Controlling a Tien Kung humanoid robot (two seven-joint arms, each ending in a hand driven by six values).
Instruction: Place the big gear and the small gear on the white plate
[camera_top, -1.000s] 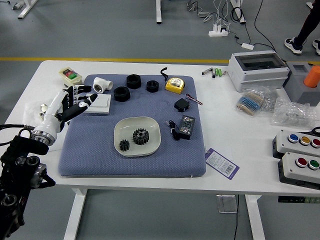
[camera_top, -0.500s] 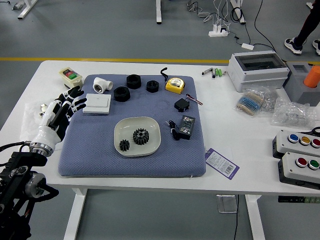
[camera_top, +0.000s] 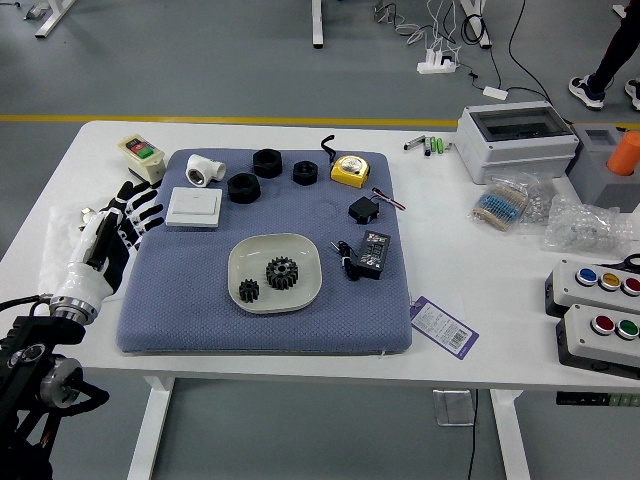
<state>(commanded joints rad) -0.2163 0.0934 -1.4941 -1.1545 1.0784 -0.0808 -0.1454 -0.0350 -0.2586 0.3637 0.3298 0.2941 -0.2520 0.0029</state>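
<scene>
In the head view my left hand (camera_top: 138, 215) is over the left edge of the blue mat, fingers spread and holding nothing. The white plate (camera_top: 247, 299) lies on the mat, to the right of the hand and apart from it. Both gears are on the plate: the big black gear (camera_top: 282, 272) near its middle, and the small black gear (camera_top: 249, 290) at its lower left. My right hand is out of view.
The blue mat (camera_top: 190, 320) also bears a white box (camera_top: 193, 207), black rings (camera_top: 243, 188), a yellow tape measure (camera_top: 350, 171) and a black adapter (camera_top: 373, 255). Button boxes (camera_top: 600, 335) stand at the right. A person's foot (camera_top: 587, 92) shows on the floor beyond.
My left hand has drawn back to the left, away from the white box, and its fingers have turned. The white box has shifted very slightly. Gears and plate are unmoved.
</scene>
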